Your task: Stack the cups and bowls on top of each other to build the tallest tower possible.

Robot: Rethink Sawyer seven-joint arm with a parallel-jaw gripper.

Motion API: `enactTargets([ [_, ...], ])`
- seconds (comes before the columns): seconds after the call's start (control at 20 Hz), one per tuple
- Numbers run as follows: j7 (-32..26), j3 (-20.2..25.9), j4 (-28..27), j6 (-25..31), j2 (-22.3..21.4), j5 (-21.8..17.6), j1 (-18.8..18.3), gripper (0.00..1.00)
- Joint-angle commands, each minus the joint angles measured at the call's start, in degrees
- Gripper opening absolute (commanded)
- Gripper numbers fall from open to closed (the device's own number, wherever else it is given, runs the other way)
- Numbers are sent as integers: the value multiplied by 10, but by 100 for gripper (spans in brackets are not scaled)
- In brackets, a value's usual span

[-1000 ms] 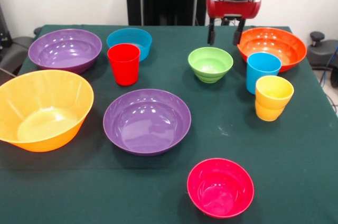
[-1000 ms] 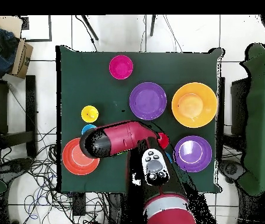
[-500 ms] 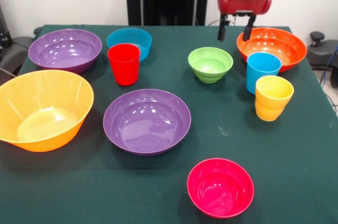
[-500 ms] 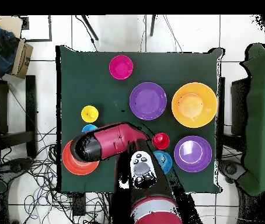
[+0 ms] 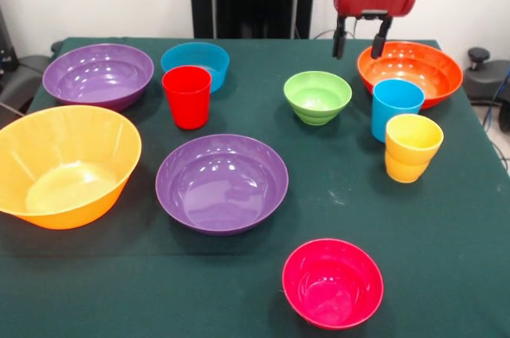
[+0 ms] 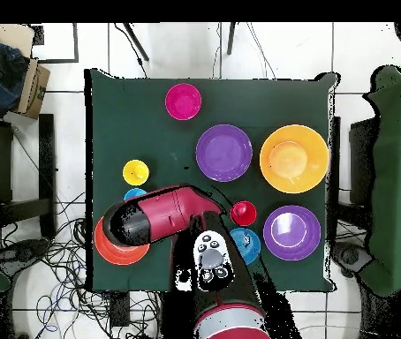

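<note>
While the gripper (image 5: 361,45) hangs empty, fingers apart, above the orange bowl's (image 5: 414,71) left rim, no cups or bowls are stacked.

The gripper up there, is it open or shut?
Open. In the front view the gripper has its two dark fingers hanging apart with nothing between them, above the orange bowl's rim.

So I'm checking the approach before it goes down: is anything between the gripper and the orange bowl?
Nothing visible. In the front view the gripper hangs open above the near-left rim of the orange bowl, with only air below it. The light blue cup stands in front of the bowl, off that path.
</note>
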Motion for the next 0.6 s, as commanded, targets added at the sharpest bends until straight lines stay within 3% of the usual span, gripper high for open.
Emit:
enactTargets([
  [0.05, 41, 5, 24, 2, 8, -2, 13, 100],
  [0.6, 35, -5, 7, 6, 22, -15, 24, 100],
])
